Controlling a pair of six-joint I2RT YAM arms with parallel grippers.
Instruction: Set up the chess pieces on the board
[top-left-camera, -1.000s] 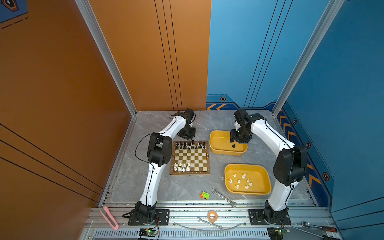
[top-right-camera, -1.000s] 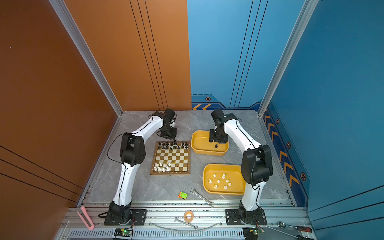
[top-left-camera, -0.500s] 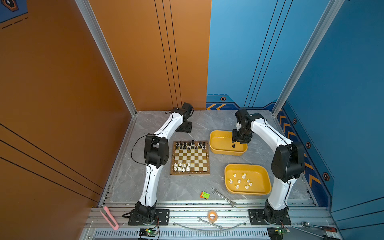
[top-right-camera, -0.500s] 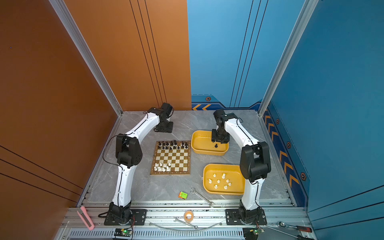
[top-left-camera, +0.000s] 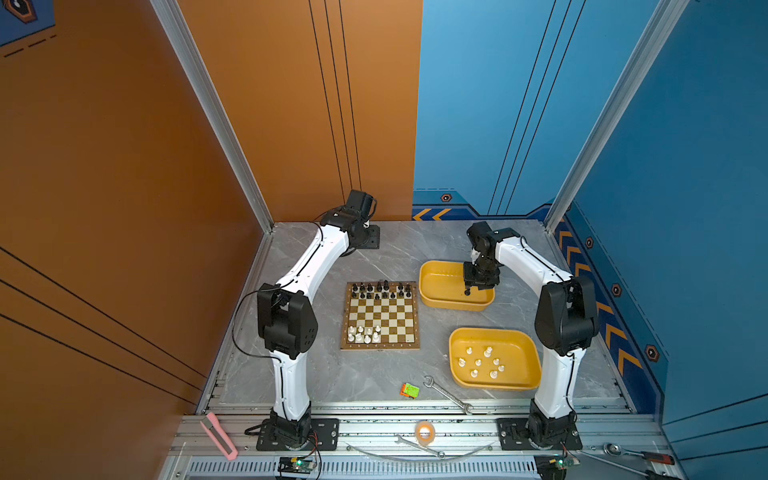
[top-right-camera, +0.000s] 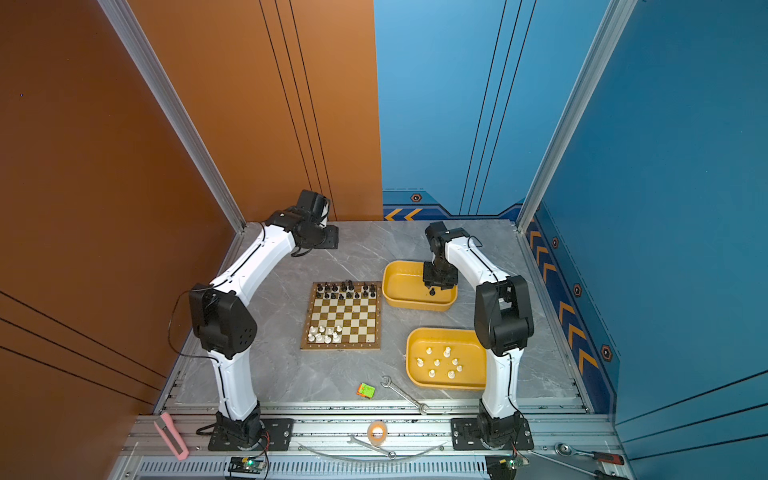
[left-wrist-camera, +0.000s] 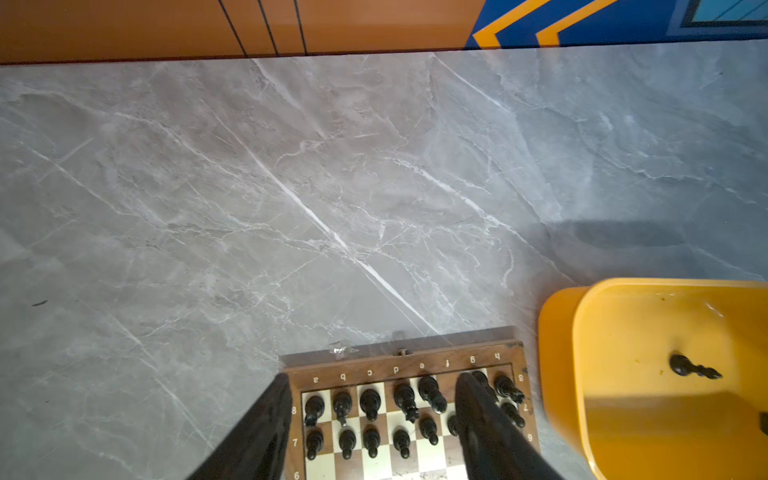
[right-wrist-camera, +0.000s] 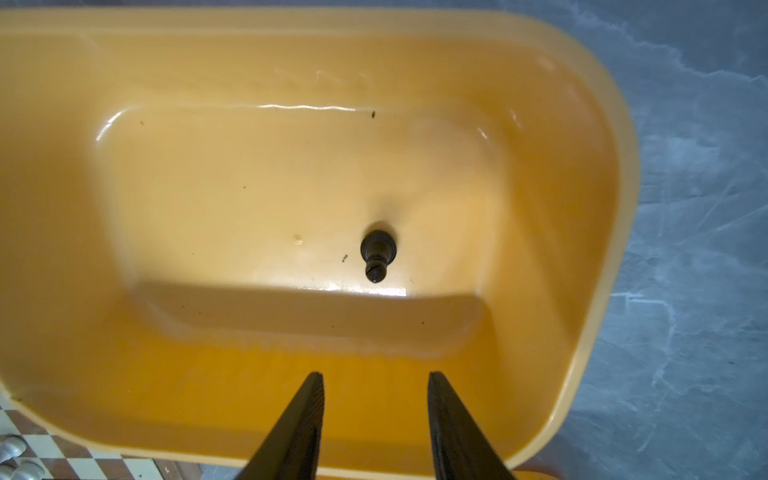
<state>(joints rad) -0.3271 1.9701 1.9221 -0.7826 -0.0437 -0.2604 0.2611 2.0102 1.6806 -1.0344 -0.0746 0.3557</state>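
The board (top-left-camera: 380, 316) (top-right-camera: 345, 318) lies mid-table. Black chess pieces (top-left-camera: 380, 289) (left-wrist-camera: 370, 405) fill its two far rows, and several white ones (top-left-camera: 363, 334) stand at its near left corner. One black piece (top-left-camera: 468, 292) (right-wrist-camera: 376, 254) (left-wrist-camera: 692, 368) stands alone in the far yellow tray (top-left-camera: 440, 282) (right-wrist-camera: 249, 75). My right gripper (top-left-camera: 473, 284) (right-wrist-camera: 376, 374) hangs open just above that tray, short of the piece and holding nothing. Raised behind the board near the back wall, my left gripper (top-left-camera: 371, 240) (left-wrist-camera: 374, 375) is open and empty. Its fingers (left-wrist-camera: 478, 415) hide part of the board's g file.
The near yellow tray (top-left-camera: 494, 331) holds several white pieces (top-left-camera: 482, 361). A wrench (top-left-camera: 446, 392) and a small green-orange block (top-left-camera: 410, 390) lie near the table's front edge. On the front rail are a tape roll (top-left-camera: 424, 431) and a pink cutter (top-left-camera: 218, 434).
My left gripper has drawn back from the board's far rows toward the back wall and opened. My right gripper stayed over the far tray, its fingers a little closer together.
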